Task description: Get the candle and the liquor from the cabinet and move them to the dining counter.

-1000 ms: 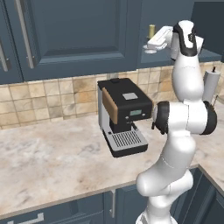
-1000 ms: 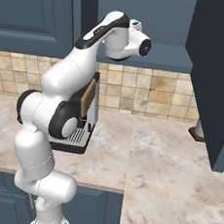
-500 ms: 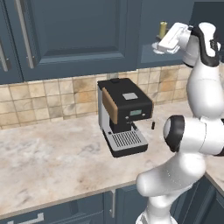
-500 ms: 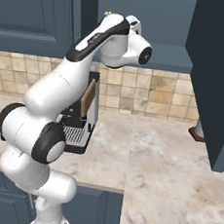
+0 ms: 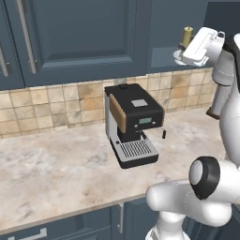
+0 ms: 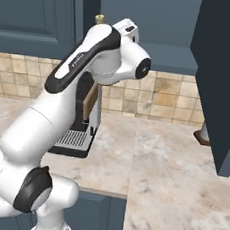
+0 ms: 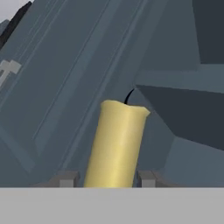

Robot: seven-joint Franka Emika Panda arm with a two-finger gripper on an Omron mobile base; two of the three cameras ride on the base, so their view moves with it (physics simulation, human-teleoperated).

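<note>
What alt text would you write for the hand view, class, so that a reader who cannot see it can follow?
A yellow candle stands close up between the two dark fingertips of the pincer, one on each side of its stem, gripping it. Behind it are the dark blue panels of the cabinet interior, tilted in the frame.

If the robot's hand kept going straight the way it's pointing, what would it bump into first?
Most likely the cabinet. In the hand view the yellow stick rises right between the hand's two fingertips, but it is held and moves with the hand. Behind it is the back of the cabinet; how far back is hard to judge.
</note>
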